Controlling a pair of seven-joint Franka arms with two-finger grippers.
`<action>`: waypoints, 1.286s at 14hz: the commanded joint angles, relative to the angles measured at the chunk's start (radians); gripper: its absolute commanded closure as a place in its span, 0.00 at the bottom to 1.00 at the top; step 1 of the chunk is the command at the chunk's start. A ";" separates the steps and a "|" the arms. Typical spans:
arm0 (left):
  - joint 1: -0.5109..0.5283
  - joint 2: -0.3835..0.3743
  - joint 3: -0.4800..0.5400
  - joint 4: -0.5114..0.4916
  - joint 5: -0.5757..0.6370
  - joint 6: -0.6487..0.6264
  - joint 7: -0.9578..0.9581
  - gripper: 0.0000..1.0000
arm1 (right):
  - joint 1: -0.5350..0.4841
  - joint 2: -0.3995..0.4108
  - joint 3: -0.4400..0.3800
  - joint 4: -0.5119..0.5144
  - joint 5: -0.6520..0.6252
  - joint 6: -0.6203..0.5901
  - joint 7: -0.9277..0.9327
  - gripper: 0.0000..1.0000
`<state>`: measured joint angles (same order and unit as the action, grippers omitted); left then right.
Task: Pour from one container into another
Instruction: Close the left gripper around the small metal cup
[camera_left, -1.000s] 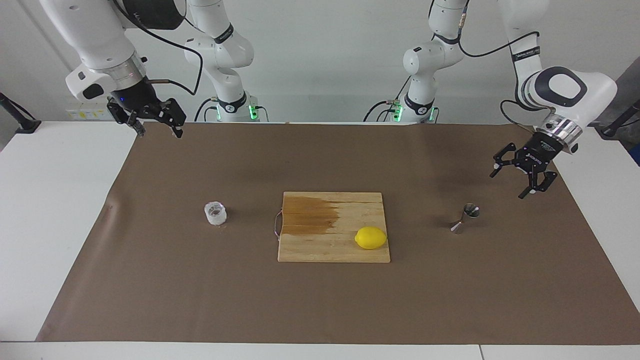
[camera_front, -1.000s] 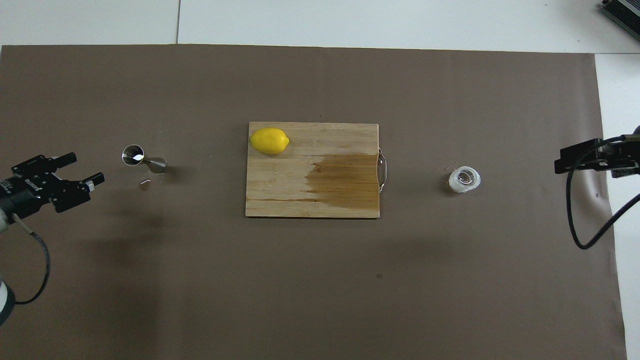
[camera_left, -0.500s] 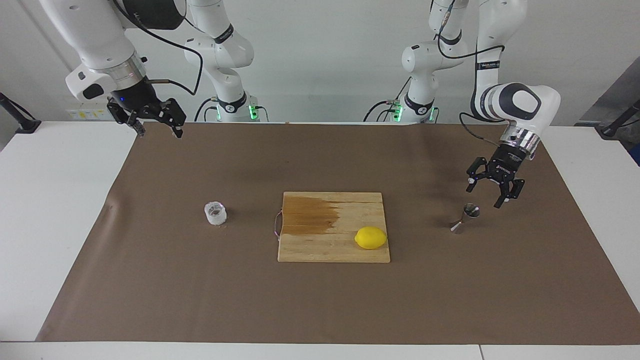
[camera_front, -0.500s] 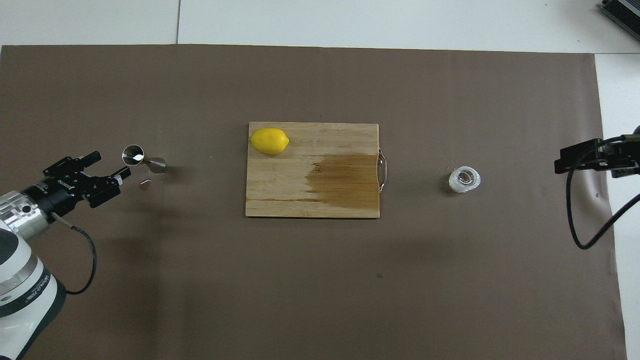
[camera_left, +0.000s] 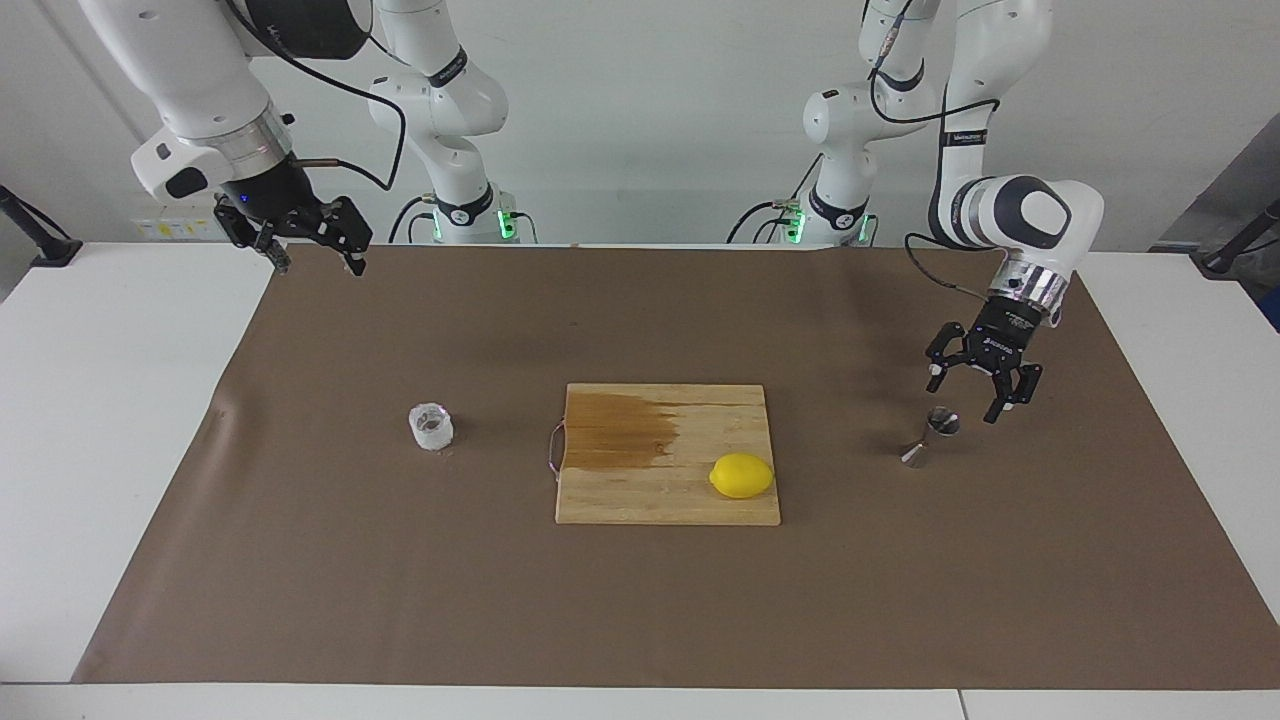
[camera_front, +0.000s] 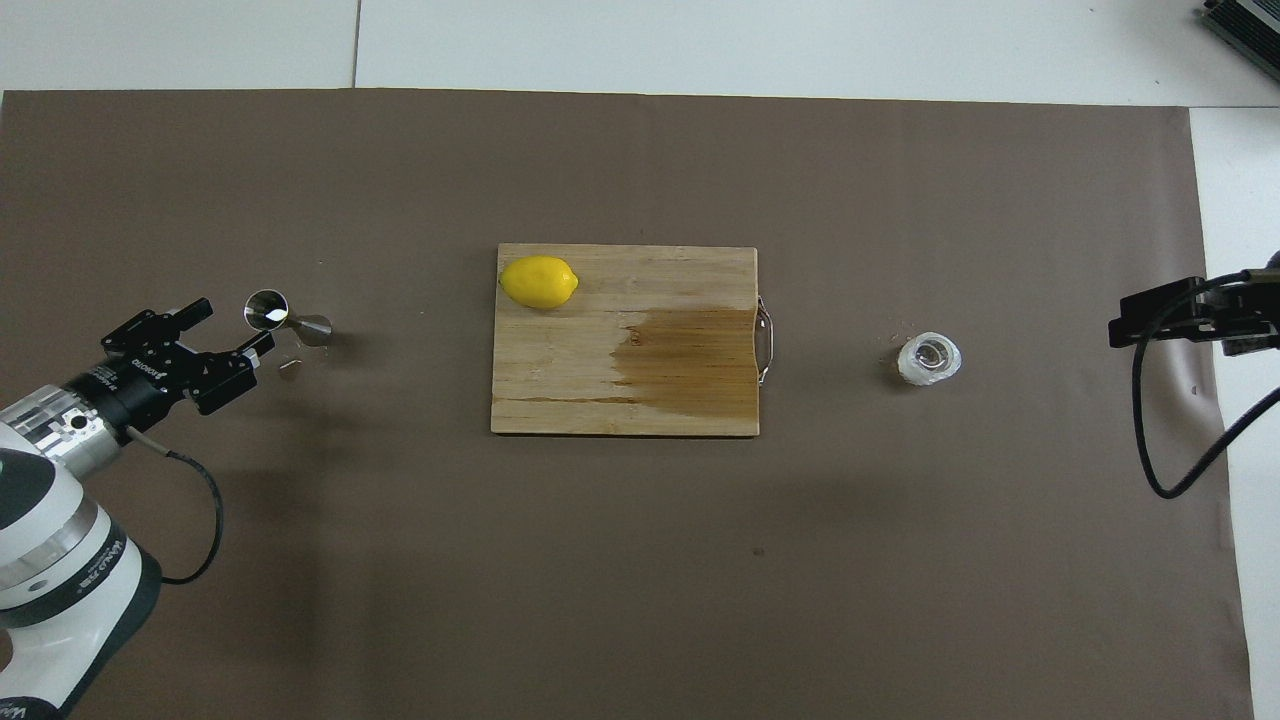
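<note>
The small clear textured glass cup (camera_left: 431, 427) (camera_front: 929, 359) stands on the brown mat toward the right arm's end of the table. The shiny steel jigger (camera_left: 932, 436) (camera_front: 288, 318) stands toward the left arm's end. My left gripper (camera_left: 963, 397) (camera_front: 238, 322) hangs open just above the jigger's rim, a little toward the left arm's end, and does not touch it. My right gripper (camera_left: 320, 265) (camera_front: 1130, 322) waits open and empty, up over the middle of the mat's edge at its own end, well apart from the cup.
A wooden cutting board (camera_left: 660, 505) (camera_front: 560, 400) with a dark wet patch lies between cup and jigger. A yellow lemon (camera_left: 741, 475) (camera_front: 539, 281) sits on it. The brown mat (camera_left: 640, 610) covers most of the white table.
My left gripper has swung in from the left arm's end of the table and come down over the jigger. The right arm, cup and jigger have not moved.
</note>
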<state>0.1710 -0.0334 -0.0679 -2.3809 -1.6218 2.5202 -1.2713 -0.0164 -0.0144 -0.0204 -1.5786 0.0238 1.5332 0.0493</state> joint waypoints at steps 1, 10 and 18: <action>-0.021 0.010 0.007 -0.004 -0.059 0.028 0.052 0.00 | -0.008 -0.001 0.007 0.006 -0.008 -0.010 0.006 0.00; -0.090 0.049 0.007 0.000 -0.260 0.094 0.214 0.00 | -0.007 -0.001 0.007 0.008 -0.008 -0.010 0.007 0.00; -0.090 0.046 0.007 -0.004 -0.262 0.101 0.214 0.23 | -0.007 -0.001 0.007 0.006 -0.008 -0.010 0.007 0.00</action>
<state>0.0936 0.0123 -0.0684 -2.3810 -1.8547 2.6020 -1.0800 -0.0163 -0.0144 -0.0204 -1.5786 0.0238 1.5332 0.0493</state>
